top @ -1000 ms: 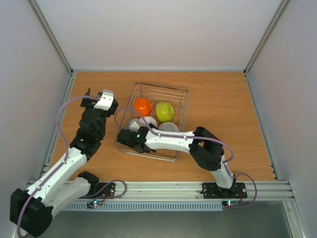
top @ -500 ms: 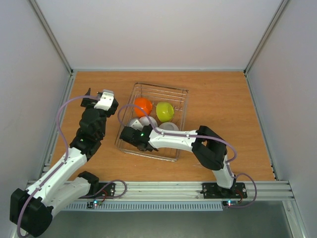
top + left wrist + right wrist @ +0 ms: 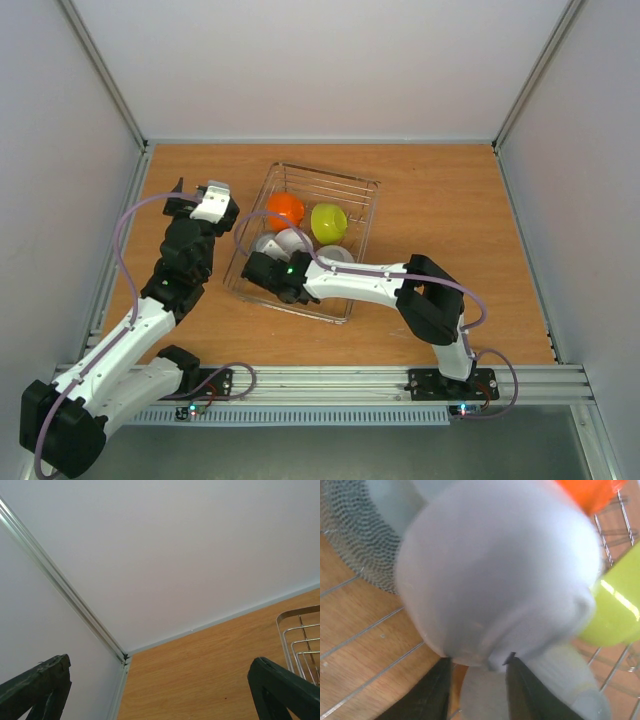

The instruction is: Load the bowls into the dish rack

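Five bowls are seen inside the dish rack [image 3: 330,176] on the table [image 3: 450,220]. The orange bowl [image 3: 285,209] and green bowl [image 3: 329,221] are set at its far end, with the grey bowl [image 3: 264,245], white bowl [image 3: 294,241] and second white bowl [image 3: 338,256] nearer. The right gripper [image 3: 479,672] is placed low in the rack's near left part, its fingers [image 3: 427,692] either side of the white bowl's rim. Whether the rim is pinched cannot be told through the blur. The left gripper [image 3: 159,662] is held raised beside the rack, fingers spread wide with nothing between them

Wooden table [image 3: 450,210], white walls [image 3: 330,60]
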`<state>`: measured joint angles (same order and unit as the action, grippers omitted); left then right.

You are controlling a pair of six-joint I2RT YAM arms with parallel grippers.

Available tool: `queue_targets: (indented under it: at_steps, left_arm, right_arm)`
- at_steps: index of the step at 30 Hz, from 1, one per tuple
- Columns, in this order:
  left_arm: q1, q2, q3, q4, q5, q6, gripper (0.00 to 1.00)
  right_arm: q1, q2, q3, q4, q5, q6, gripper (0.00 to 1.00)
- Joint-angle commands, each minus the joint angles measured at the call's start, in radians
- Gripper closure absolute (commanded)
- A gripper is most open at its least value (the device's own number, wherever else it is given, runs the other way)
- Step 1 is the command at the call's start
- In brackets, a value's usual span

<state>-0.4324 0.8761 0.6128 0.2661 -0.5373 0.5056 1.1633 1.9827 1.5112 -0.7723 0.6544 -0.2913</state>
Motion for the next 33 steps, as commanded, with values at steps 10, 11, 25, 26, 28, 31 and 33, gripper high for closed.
queue_targets:
  at_steps: [10, 11, 25, 26, 28, 31, 33]
  left_arm:
    - [0.0, -0.02, -0.012, 0.054, 0.013, -0.015, 0.04]
    - [0.0, -0.02, -0.012, 0.053, 0.013, -0.015, 0.04]
    - [0.0, -0.015, -0.013, 0.053, 0.017, -0.015, 0.04]
    - [0.0, -0.014, -0.013, 0.053, 0.017, -0.015, 0.04]
    - [0.0, -0.015, -0.014, 0.053, 0.017, -0.015, 0.03]
    - [-0.001, -0.014, -0.012, 0.053, 0.017, -0.015, 0.04]
    - [0.0, -0.015, -0.014, 0.052, 0.019, -0.015, 0.03]
  right_arm:
    - [-0.001, 0.004, 0.034, 0.012, -0.01, 0.022, 0.28]
    - [-0.001, 0.004, 0.034, 0.02, -0.026, 0.024, 0.27]
    - [-0.001, 0.052, 0.05, 0.093, -0.043, 0.091, 0.15]
    - [0.001, 0.062, 0.055, 0.094, -0.036, 0.108, 0.14]
    - [0.004, 0.083, 0.064, 0.09, -0.009, 0.148, 0.13]
    - [0.005, 0.116, 0.081, 0.083, 0.01, 0.197, 0.1]
    - [0.007, 0.136, 0.102, 0.069, 0.034, 0.22, 0.09]
